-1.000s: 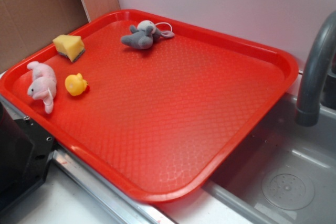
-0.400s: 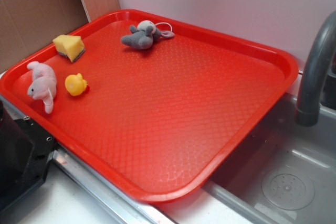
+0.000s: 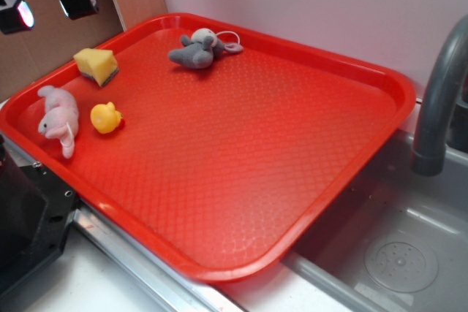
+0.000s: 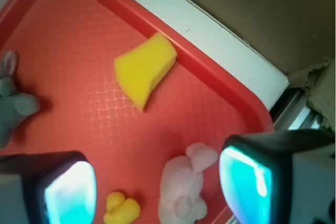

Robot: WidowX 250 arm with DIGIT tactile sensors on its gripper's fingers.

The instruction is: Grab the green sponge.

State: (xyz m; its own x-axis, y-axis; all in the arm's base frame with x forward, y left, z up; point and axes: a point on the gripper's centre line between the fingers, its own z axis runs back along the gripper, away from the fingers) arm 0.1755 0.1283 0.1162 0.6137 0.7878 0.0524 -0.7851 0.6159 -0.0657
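Basically nothing's grabbed yet: the gripper [image 3: 47, 1] is held high with jaws spread, well apart from the sponge [image 3: 96, 65] on the tray [image 3: 395, 100].

Ext cam: high, angled, far. Wrist cam: near, straight down. Both share tray [image 3: 241, 144] [image 4: 63, 103] corner.

The green sponge [image 3: 96, 65] [image 4: 144, 68], a yellow wedge with a dark underside, lies untouched near the tray's rim.
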